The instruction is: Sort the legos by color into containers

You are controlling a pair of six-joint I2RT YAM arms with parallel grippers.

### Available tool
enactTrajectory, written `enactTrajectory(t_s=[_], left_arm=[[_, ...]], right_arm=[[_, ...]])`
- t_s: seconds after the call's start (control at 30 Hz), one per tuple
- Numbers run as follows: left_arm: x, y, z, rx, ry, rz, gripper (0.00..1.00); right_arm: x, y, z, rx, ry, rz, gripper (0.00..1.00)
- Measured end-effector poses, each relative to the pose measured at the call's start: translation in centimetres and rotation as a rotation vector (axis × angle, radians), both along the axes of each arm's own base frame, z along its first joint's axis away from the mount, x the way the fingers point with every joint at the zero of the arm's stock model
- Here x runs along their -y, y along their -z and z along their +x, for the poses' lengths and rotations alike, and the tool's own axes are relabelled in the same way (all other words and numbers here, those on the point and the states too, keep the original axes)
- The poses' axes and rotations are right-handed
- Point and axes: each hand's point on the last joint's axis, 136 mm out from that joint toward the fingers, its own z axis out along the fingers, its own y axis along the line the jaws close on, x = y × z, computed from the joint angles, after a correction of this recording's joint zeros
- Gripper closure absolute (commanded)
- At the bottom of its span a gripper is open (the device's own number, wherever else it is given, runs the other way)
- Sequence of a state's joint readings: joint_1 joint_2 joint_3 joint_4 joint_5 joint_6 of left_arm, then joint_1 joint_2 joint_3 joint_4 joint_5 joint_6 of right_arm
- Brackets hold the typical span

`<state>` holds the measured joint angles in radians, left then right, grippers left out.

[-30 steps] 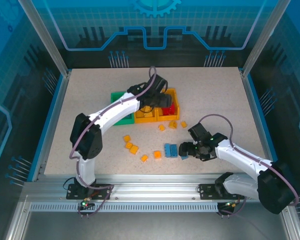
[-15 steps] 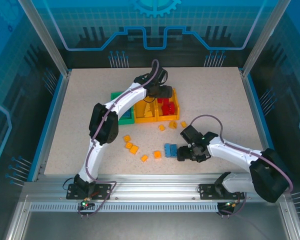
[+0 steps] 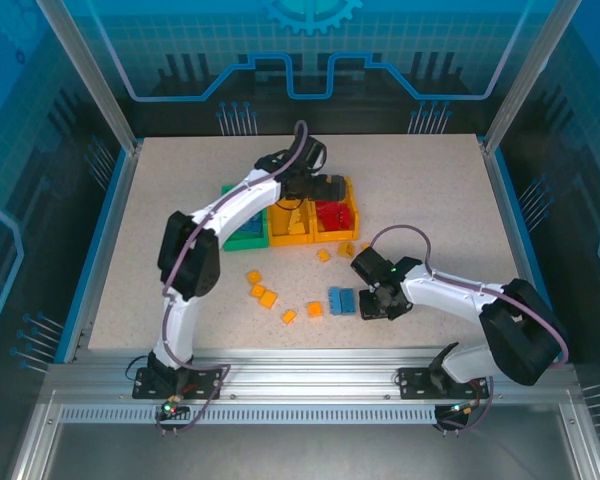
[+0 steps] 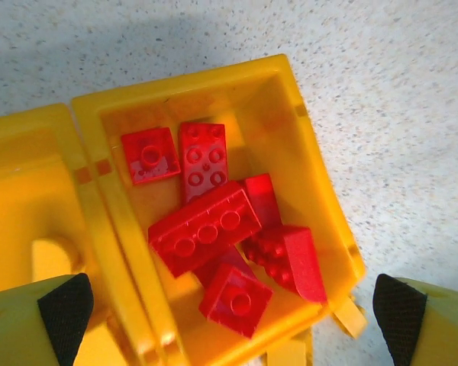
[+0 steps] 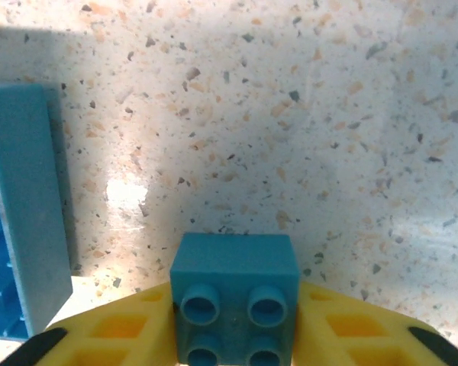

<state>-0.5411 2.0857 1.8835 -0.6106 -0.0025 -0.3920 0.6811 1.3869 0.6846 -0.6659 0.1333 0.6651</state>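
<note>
Three joined bins sit at the table's middle back: green [image 3: 242, 228], middle orange [image 3: 290, 228] and right orange [image 3: 352, 205]. The right orange bin [image 4: 320, 183] holds several red bricks [image 4: 206, 229]. My left gripper [image 4: 233, 309] hangs open above it, its dark pads [image 4: 65, 309] wide apart with nothing between them; from above the left gripper [image 3: 325, 190] shows over the bins. My right gripper [image 5: 235, 305] is shut on a small blue brick [image 5: 235, 293] low over the table. From above, the right gripper [image 3: 372, 306] is just right of two blue bricks [image 3: 340, 300].
Several loose yellow-orange bricks lie in front of the bins, among them one at the left [image 3: 253, 277], one nearer the front [image 3: 289, 316] and one near the bins [image 3: 346, 249]. A long blue brick [image 5: 23, 213] lies just left of my right gripper. Open table stretches to the right and far left.
The left gripper has opened wider over the right bin. The right wrist shifted left, closer to the blue bricks.
</note>
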Motion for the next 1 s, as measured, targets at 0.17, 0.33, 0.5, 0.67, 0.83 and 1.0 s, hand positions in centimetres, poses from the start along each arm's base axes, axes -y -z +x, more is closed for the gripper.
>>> enactTrajectory(t_s=[0.17,0.33,0.5,0.67,0.83,1.0], left_arm=[[-2.6,-4.9,-2.9,0.095,-0.032,-0.065,0.01],[-9.7,-5.2,-5.7,0.127,-0.179,-0.083,0.01],[-18.4,0.0,-8.5,0.044,-0.382,-0.013,0.01],[-21.5,3.8,-12.1,-0.036,-0.452,0.043,0.01],[-22.2,4.8,-14.3,-0.062,-0.485,0.038,0.01],[-22.5,6.7,-15.9,-0.116,-0.512,0.036,0.01]], right_arm=[[-0.4,-1.8,0.7,0.055,-0.002,0.032,0.70],[-4.1,-7.8,3.9,0.227,-0.018,0.234,0.70],[-11.4,-13.1,8.5,0.285,-0.090,0.471,0.72],[-19.5,-15.8,14.4,0.271,-0.169,0.642,0.73],[-24.9,-16.7,19.0,0.255,-0.212,0.721,0.74],[-27.7,-15.7,21.5,0.219,-0.221,0.733,0.73]])
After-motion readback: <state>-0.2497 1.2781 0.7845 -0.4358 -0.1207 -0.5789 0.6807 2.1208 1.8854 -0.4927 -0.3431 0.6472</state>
